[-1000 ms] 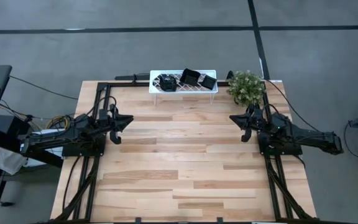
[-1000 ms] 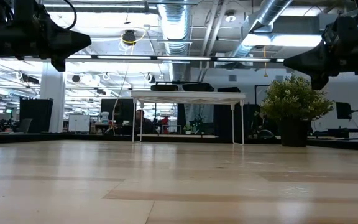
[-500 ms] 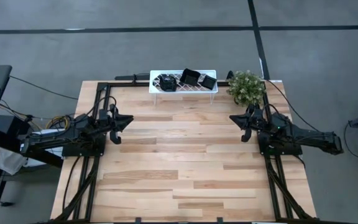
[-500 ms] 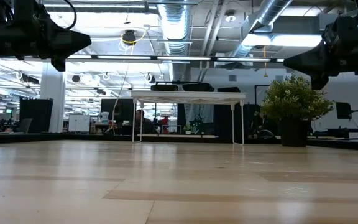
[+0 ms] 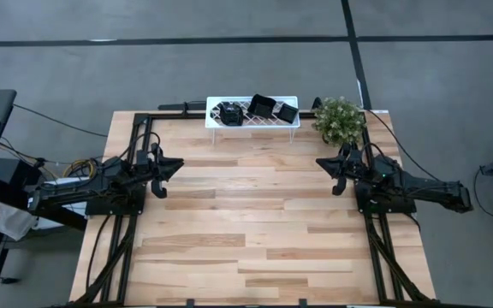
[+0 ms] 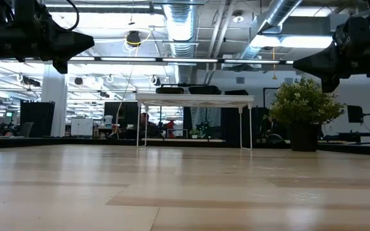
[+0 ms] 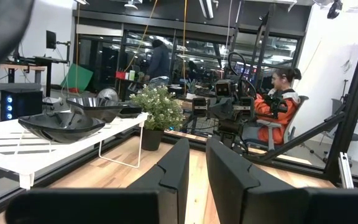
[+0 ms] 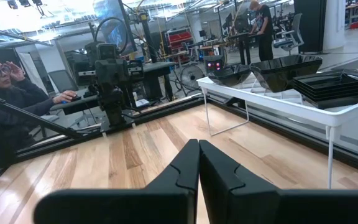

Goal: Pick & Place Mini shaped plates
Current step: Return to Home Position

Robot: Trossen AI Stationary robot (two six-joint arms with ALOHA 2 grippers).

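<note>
plates (image 5: 259, 106) on far-edge rack (image 5: 268, 121), left gripper (image 5: 171, 168), right gripper (image 5: 328, 167) @ sides

Stacked mini shaped plates (image 5: 261, 105) look too small to count.

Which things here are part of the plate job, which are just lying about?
Job: glossy black mini shaped plates on the white lattice rack; left gripper and right gripper, empty, at the sides of the light wooden table.
Lying about: green potted plant beside the rack; people beyond it.
</note>
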